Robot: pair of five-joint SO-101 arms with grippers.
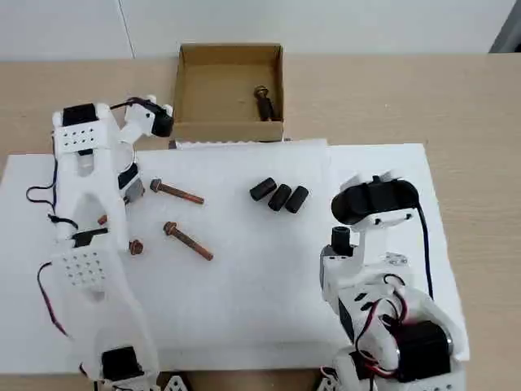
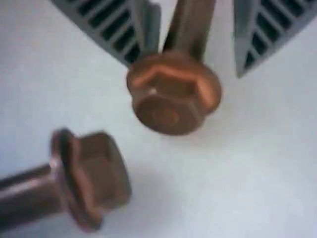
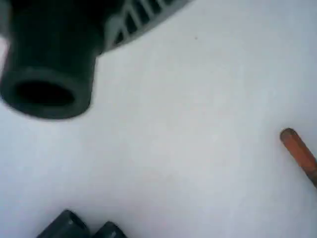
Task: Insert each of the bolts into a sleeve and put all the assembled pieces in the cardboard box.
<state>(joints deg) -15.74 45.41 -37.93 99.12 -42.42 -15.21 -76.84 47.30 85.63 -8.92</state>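
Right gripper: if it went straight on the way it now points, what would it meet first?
Most likely the white foam sheet: the right gripper and its black cylindrical sleeve face a bare patch. The copper-coloured bolt lies aside; depth unclear.

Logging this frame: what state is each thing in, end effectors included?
Left end effector: open, straddling a bolt's shank.
Straddled bolt: bare, no sleeve on it.
Right end effector: shut on a sleeve.
Held sleeve: empty, bore visible.
Three loose sleeves: lying on the foam sheet, no bolts in them.
Upper loose bolt: lying bare.
Lower loose bolt: lying bare.
Cardboard box: open-topped, one assembled piece inside.
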